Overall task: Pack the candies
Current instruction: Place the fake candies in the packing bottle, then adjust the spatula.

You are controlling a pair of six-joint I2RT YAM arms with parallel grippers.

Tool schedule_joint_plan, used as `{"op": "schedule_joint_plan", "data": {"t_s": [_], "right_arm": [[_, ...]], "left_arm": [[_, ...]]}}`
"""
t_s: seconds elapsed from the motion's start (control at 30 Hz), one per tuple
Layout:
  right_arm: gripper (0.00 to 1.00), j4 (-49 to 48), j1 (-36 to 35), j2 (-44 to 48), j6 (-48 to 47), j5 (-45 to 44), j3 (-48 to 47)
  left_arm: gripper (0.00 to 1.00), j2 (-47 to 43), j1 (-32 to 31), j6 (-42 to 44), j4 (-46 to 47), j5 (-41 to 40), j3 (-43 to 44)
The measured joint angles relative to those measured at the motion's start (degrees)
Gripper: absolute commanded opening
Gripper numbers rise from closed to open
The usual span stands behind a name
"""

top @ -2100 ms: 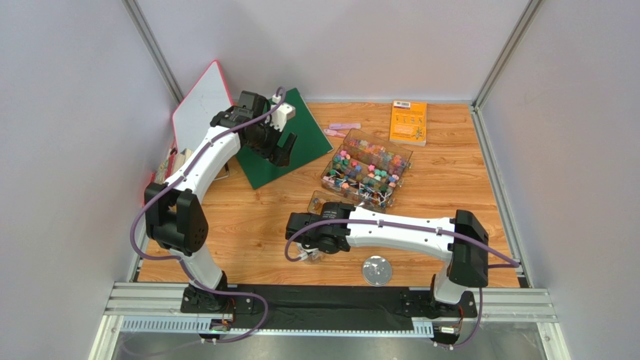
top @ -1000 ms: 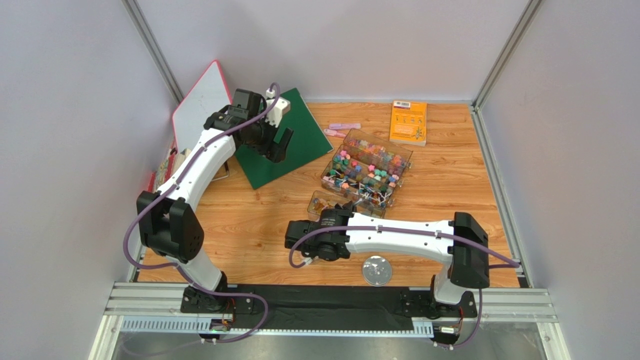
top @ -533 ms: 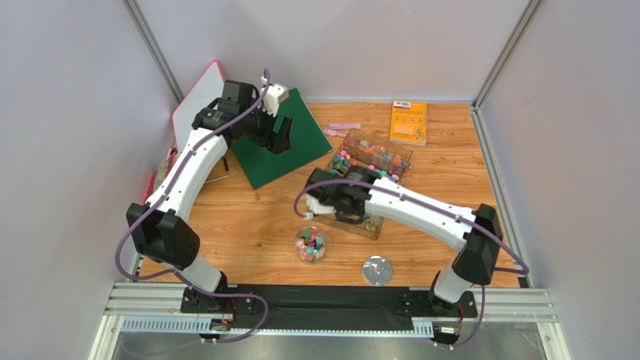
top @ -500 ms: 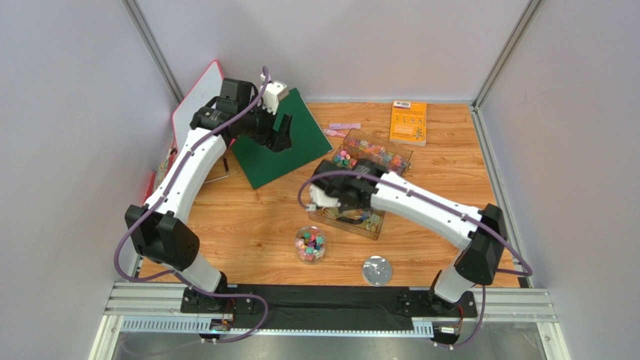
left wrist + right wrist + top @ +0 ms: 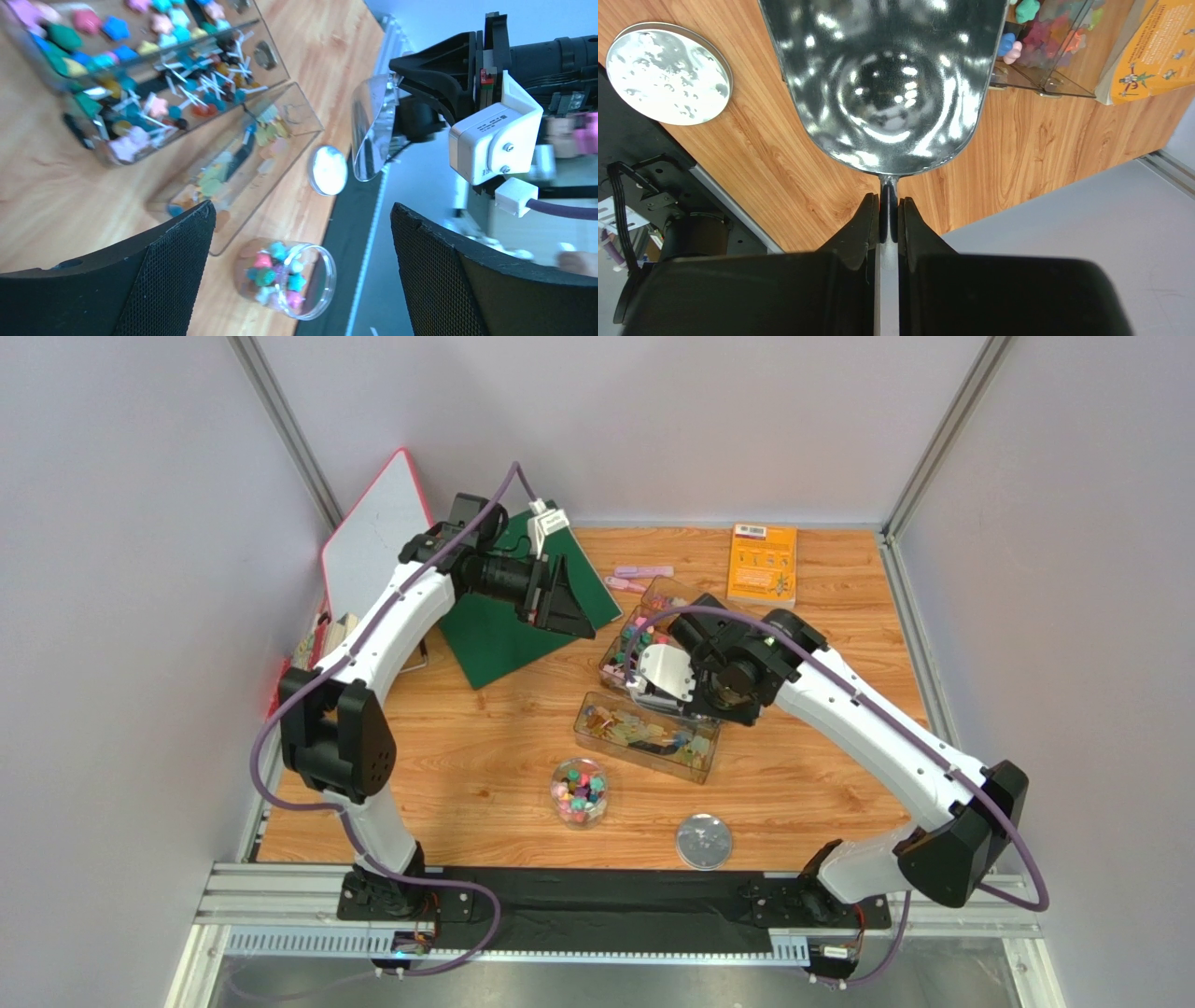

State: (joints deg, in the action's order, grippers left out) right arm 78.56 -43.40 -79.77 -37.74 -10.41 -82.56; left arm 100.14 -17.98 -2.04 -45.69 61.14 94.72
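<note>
The scoop (image 5: 885, 84) runs off the top edge — candies (image 5: 1018, 43) half hidden behind it.

nothing legible in any view. the largest printed item is the orange booklet (image 5: 763, 564), beyond and to the right of the boxed candies (image 5: 1027, 10). white barcode sticker (image 5: 755, 531) sits at the booklet's far edge; bars and digits are too small to read. booklet cover (image 5: 1151, 49) shows a cartoon figure and small lettering in the right wrist view, cropped and blurred, so no word or number can be made out.
</note>
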Motion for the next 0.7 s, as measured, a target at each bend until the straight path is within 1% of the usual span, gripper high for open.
{"op": "schedule_joint_plan", "data": {"t_s": [0.1,0.2,0.47,0.5,0.57,0.6,0.63,0.67,0.7], "right_arm": [[0.0,0.35,0.55,-1.68,0.0,1.11,-1.36],[0.0,0.39,1.16,-4.9,0.02,1.9,-4.85],[0.0,0.0,1.22,-10.82,0.04,3.37,-12.35],[0.0,-0.02,1.22,-11.15,0.02,3.54,-13.0],[0.0,-0.09,1.22,-11.43,0.04,3.82,-13.86],[0.0,-0.07,1.22,-11.43,0.04,4.0,-14.08],[0.0,-0.02,1.22,-11.43,0.04,4.09,-14.14],[0.0,-0.04,1.22,-11.43,0.07,4.17,-14.14],[0.0,0.04,1.22,-11.43,0.04,4.33,-14.14]], "left_arm": [[1.0,1.62,-0.39,-2.97,1.4,3.26,-1.97],[1.0,1.64,-1.57,-5.73,3.63,5.81,-3.21],[0.99,1.64,-5.09,-10.23,8.31,7.39,-6.95],[0.86,1.64,-5.38,-10.88,8.79,7.39,-7.08],[0.64,1.66,-5.66,-12.24,9.94,7.39,-7.21],[0.29,1.66,-5.68,-12.87,10.86,7.37,-7.26],[0.14,1.68,-5.66,-13.49,11.26,7.28,-7.28],[0.08,1.7,-5.66,-14.12,11.65,7.13,-7.28],[0.07,1.79,-5.64,-13.99,12.17,6.91,-7.28]]}}
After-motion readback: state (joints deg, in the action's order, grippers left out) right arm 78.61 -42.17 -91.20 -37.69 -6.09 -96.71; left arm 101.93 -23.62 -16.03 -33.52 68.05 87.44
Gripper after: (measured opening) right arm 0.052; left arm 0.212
